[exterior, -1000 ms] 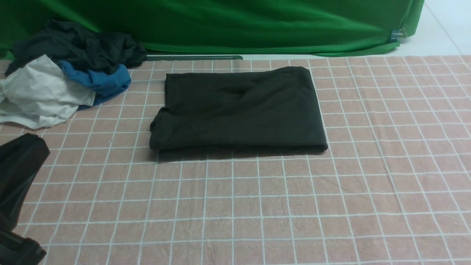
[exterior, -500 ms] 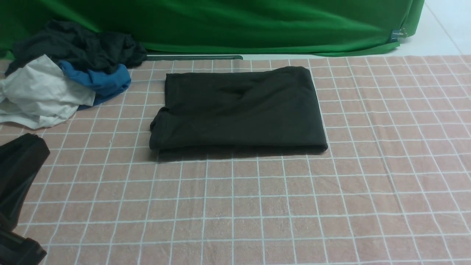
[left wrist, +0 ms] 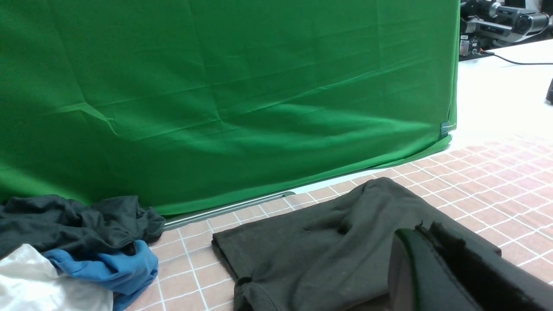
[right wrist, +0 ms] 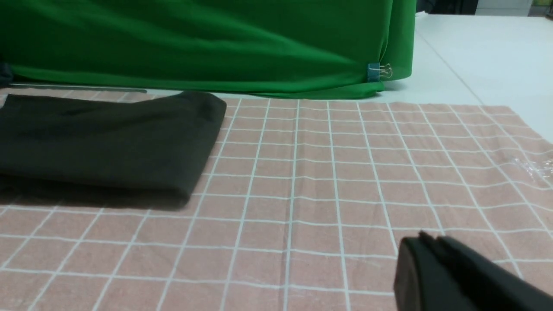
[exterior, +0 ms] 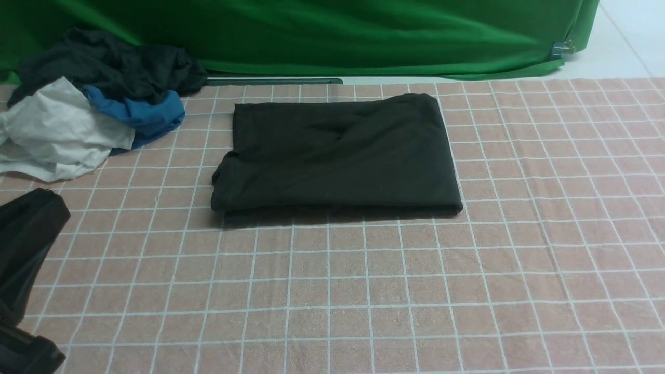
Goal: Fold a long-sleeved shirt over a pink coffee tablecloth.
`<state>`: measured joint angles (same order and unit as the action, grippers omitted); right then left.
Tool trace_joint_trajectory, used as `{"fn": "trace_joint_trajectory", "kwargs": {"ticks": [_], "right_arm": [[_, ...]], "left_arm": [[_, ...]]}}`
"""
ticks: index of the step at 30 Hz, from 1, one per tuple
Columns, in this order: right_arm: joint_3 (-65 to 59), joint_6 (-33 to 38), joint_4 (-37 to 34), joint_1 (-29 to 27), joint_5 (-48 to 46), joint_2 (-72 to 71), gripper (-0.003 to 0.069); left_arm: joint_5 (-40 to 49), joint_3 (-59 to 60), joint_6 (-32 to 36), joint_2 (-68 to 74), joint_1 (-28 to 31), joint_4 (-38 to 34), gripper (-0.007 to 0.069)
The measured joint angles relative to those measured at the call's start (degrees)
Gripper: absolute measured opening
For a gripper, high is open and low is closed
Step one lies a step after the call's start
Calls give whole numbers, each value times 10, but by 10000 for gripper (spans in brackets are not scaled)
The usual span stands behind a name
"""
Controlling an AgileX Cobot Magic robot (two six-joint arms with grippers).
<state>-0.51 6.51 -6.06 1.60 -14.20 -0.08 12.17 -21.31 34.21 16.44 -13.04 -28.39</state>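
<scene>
One folded long-sleeved shirt (exterior: 337, 156) on one pink coffee tablecloth (exterior: 395, 291). Three bunched cloths (exterior: 93, 109): charcoal, blue, white. Left claw (left wrist: 425, 235) and right claw (right wrist: 425, 246) both pressed together, empty.

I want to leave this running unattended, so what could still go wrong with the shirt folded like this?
1. The shirt has a bunched, uneven near-left corner; any further fold or press might set it crooked.
2. The clothes pile lies close to the shirt's left; a left arm move could drag a piece onto it.
3. The left end effector, shut, sits high, clear of the shirt; if lowered and swung sideways, it may snag the fold or rumple the tablecloth.
</scene>
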Motion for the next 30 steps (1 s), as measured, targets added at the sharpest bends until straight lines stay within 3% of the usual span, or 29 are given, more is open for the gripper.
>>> {"fn": "trace_joint_trajectory", "kwargs": {"ticks": [30], "right_arm": [[0,0,1,0,0,0,127]], "left_arm": [[0,0,0,0,0,0,17]]}}
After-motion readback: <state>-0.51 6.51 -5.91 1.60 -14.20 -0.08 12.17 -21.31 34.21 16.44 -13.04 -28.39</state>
